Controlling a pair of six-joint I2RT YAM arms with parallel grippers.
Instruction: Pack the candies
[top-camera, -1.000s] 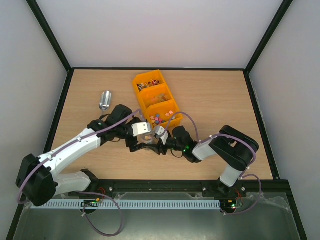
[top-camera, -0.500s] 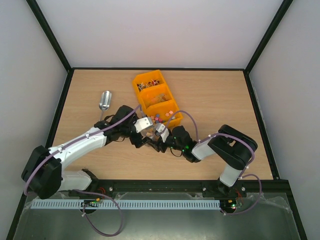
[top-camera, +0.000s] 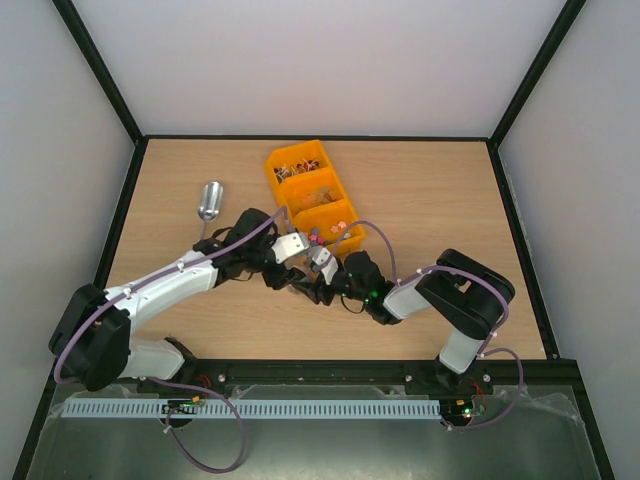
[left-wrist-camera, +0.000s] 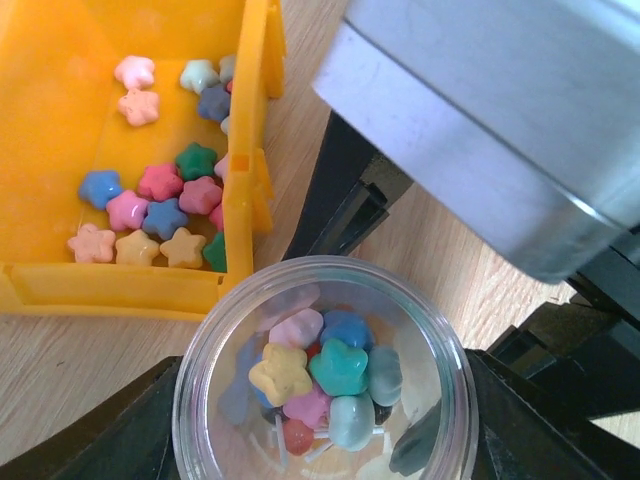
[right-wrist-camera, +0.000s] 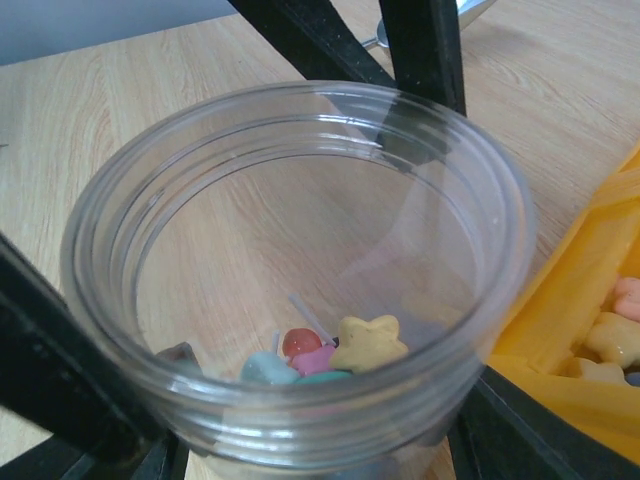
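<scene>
Right gripper (right-wrist-camera: 295, 420) clamps jar (right-wrist-camera: 290, 200) | left gripper (left-wrist-camera: 320, 425) straddles it | bin wall (left-wrist-camera: 246, 190) adjacent

Bright even light; soft shadows; glare on jar (right-wrist-camera: 300, 425) rim.

We see an orange plastic bin (top-camera: 296, 149) w/ three compartments in a row, lying at a slant on the light wood-grain tabletop (top-camera: 440, 200). Left of the bin, well apart, we spot a silver metal scoop (top-camera: 209, 200), bowl toward the far side, handle pointing near. Just beside the bin's near end stands a clear round plastic jar (left-wrist-camera: 320, 265), upright, mouth open. We can't tell whether jar & bin wall touch. Behind the bin runs a black frame rail (top-camera: 320, 137), w/ plain white walls (top-camera: 320, 60) beyond. Well to the bin's near side, a white slotted strip (top-camera: 300, 408) runs along the table edge.
</scene>
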